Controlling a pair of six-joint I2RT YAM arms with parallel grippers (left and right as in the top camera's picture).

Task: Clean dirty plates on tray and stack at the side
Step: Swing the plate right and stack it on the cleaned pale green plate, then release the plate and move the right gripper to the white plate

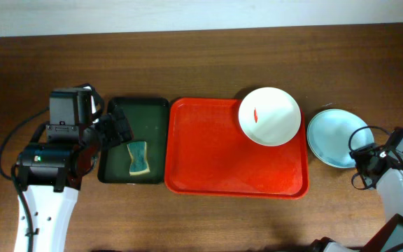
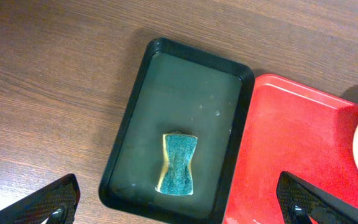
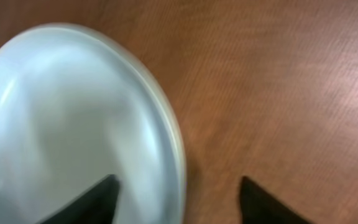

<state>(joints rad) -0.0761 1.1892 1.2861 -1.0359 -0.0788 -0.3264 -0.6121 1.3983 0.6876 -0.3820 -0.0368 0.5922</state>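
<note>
Centrally on the counter (image 1: 201, 49) lies the red tray (image 1: 222, 161), and everything else is placed from it. On its far right corner sits the white plate (image 1: 270, 116), a red smear (image 1: 256, 115) showing left of its middle and its rim reaching slightly past the tray's far edge. Just off the tray's right side, on the bare wood, rests the pale blue plate (image 1: 331, 136), clear of the tray. The right tool (image 3: 178, 180) is at that plate's right edge with its fingers spread: one over the plate, the other over the wood, the rim between them and nothing clamped, though the wrist view is blurred. Just beside the tray's left side is a dark green tray (image 1: 152, 122) holding a sponge (image 1: 139, 158) — the left tool (image 1: 119, 126) hangs above it, wide open and empty.
</note>
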